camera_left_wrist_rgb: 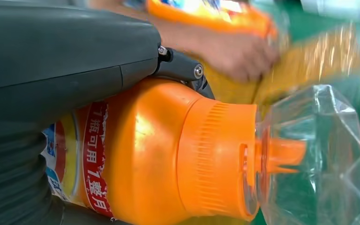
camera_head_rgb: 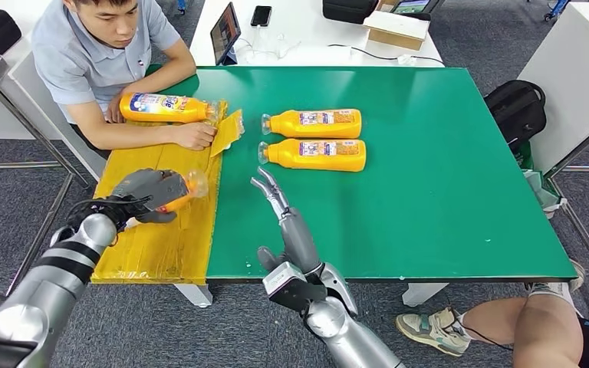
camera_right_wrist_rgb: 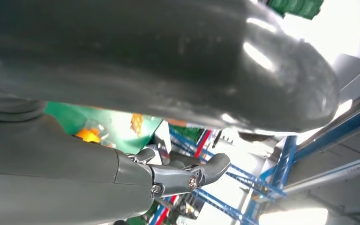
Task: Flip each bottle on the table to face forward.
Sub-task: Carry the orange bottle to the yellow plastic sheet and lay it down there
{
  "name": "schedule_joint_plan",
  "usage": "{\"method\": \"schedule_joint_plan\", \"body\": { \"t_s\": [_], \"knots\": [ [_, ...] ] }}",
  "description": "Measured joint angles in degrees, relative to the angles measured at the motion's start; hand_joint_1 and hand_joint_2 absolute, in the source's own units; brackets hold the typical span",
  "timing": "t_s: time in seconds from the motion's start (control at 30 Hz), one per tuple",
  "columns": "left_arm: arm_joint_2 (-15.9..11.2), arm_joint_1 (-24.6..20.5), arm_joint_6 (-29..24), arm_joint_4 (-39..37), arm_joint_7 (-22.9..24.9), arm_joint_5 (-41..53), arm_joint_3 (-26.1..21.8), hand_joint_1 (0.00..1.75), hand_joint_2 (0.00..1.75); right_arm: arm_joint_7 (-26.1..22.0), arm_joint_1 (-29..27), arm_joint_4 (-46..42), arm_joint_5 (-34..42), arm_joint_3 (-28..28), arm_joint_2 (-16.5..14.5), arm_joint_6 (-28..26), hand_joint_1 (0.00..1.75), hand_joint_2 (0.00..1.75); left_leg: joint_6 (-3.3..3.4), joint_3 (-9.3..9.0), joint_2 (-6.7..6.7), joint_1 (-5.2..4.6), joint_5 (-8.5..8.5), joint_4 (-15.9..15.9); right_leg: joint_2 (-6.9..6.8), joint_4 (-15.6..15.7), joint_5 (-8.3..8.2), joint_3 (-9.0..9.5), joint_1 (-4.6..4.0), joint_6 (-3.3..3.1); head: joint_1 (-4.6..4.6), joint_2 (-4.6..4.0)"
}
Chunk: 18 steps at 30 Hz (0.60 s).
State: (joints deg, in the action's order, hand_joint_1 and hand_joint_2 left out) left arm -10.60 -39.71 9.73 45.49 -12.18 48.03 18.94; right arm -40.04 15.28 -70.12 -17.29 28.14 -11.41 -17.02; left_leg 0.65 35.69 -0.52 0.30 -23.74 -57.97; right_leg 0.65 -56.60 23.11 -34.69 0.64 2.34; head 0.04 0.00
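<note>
My left hand (camera_head_rgb: 147, 192) grips an orange bottle (camera_head_rgb: 178, 197) with a clear cap over the yellow strip at the table's left side. In the left wrist view the same bottle (camera_left_wrist_rgb: 168, 150) shows its orange neck, clear cap and a red label, with my fingers (camera_left_wrist_rgb: 51, 56) wrapped over it. Two more orange bottles lie side by side on the green table (camera_head_rgb: 429, 192), caps to the left: the far one (camera_head_rgb: 318, 122) and the near one (camera_head_rgb: 318, 154). My right hand (camera_head_rgb: 287, 226) hovers open near the front edge, its fingers (camera_right_wrist_rgb: 183, 176) stretched out and holding nothing.
A person (camera_head_rgb: 107, 46) sits at the table's far left corner, holding a fourth orange bottle (camera_head_rgb: 165, 107) on the yellow strip (camera_head_rgb: 153, 245). A black backpack (camera_head_rgb: 518, 107) lies on the floor to the right. Another person's leg and shoe (camera_head_rgb: 506, 322) are at the near right corner.
</note>
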Motion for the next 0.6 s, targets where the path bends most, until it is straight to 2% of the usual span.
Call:
{"method": "schedule_joint_plan", "body": {
  "t_s": [0.13, 0.23, 0.33, 0.47, 0.6],
  "knots": [
    [-0.7, -5.4, 5.7, -7.1, -2.3, 0.6, 4.3, 1.71, 1.75, 0.0, 0.7, 0.4, 2.3, 1.0, 0.0, 0.8, 0.0, 0.0, 0.01, 0.0, -0.01, 0.0, 0.03, 0.0, 0.0, 0.0, -0.01, 0.01, 0.0, 0.0, -0.01, 0.0],
    [-0.1, -8.2, 8.7, -11.9, -2.1, -0.8, 6.2, 1.68, 1.75, 0.0, 1.5, 1.2, 3.9, 1.9, 0.0, 1.1, 0.0, 0.0, 0.01, 0.0, 0.0, -0.01, 0.03, 0.0, 0.0, 0.0, -0.01, 0.02, 0.01, 0.01, -0.01, 0.0],
    [1.2, -9.6, 10.3, -16.1, -1.9, 0.0, 8.3, 1.51, 1.75, 0.0, 2.3, 2.4, 5.0, 3.2, -0.1, 1.2, 0.0, 0.0, 0.02, 0.0, -0.02, -0.02, 0.03, 0.0, 0.0, 0.0, -0.01, 0.03, 0.03, 0.01, 0.0, 0.0],
    [2.8, -10.7, 12.3, -19.8, -2.8, 3.1, 12.5, 1.67, 1.75, 0.0, 3.3, 4.0, 5.9, 4.5, -0.4, 1.5, 0.0, 0.0, 0.02, 0.0, -0.02, -0.04, 0.02, 0.0, 0.0, 0.0, -0.01, 0.03, 0.05, 0.01, -0.01, 0.0],
    [4.0, -11.6, 13.7, -22.2, -3.6, 3.8, 15.8, 1.52, 1.75, 0.0, 3.8, 5.2, 6.6, 5.5, -0.6, 1.5, 0.0, 0.0, 0.02, 0.0, -0.02, -0.04, 0.02, 0.0, 0.0, 0.0, -0.01, 0.03, 0.05, 0.01, -0.01, 0.0]
  ]
}}
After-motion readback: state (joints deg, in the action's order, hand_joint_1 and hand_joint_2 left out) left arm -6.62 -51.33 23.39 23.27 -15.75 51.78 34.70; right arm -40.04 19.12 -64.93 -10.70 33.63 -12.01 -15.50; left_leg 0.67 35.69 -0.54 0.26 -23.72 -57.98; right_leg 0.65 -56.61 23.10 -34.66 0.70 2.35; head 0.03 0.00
